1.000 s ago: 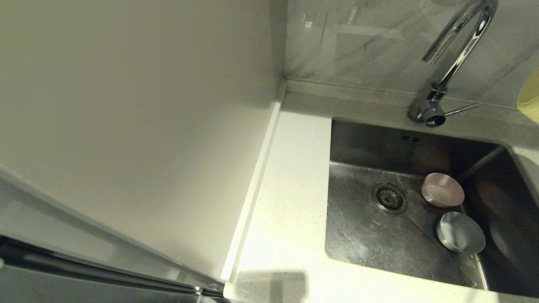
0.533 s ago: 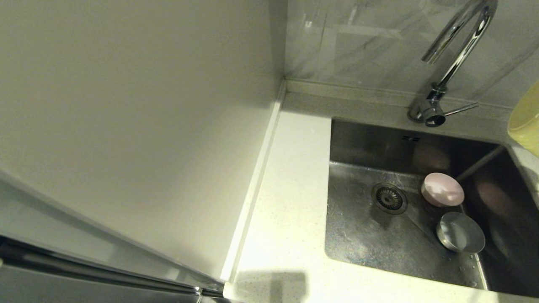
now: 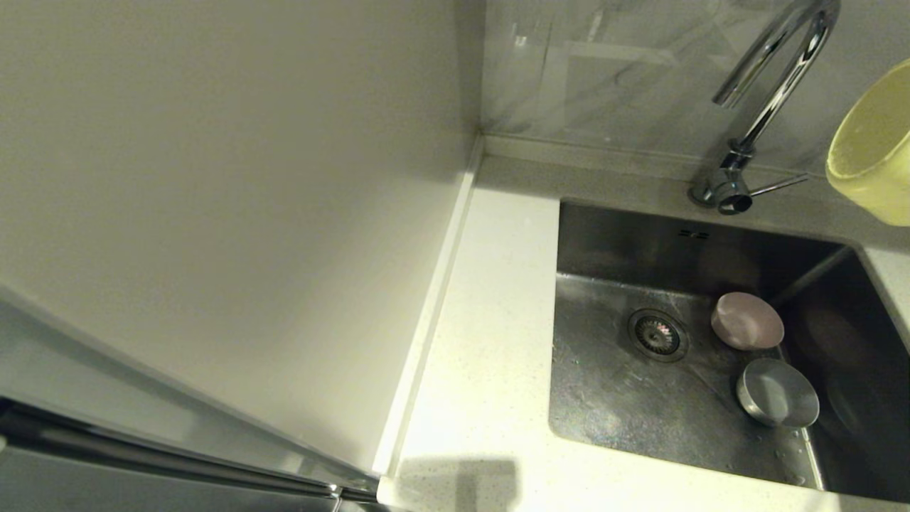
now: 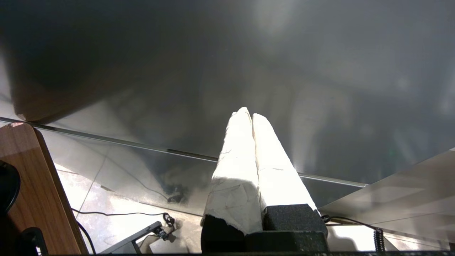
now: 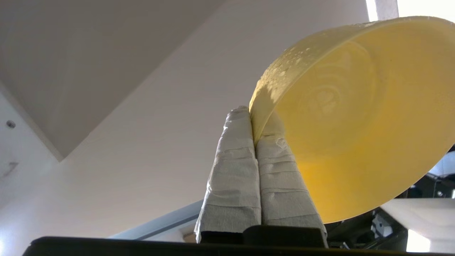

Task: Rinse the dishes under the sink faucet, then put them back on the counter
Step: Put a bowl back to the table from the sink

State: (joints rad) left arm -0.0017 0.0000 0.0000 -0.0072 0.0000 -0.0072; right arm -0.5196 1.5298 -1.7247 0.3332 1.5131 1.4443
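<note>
Fingers (image 5: 234, 170) of right gripper (image 5: 253, 119) clamping yellow bowl's (image 5: 355, 117) rim

Dim, yellowish light — glare on the faucet (image 3: 771, 78), sink (image 3: 839, 427) right side shadowed.

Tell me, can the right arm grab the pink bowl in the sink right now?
Probably not yet: the right gripper is shut on the yellow bowl's rim, though the pink bowl lies uncovered.

The wet yellow bowl (image 3: 871, 146) hangs tilted beside the faucet (image 3: 764, 99); the pink bowl (image 3: 747, 321) and grey-blue bowl (image 3: 776, 402) sit in the sink (image 3: 611, 398).
</note>
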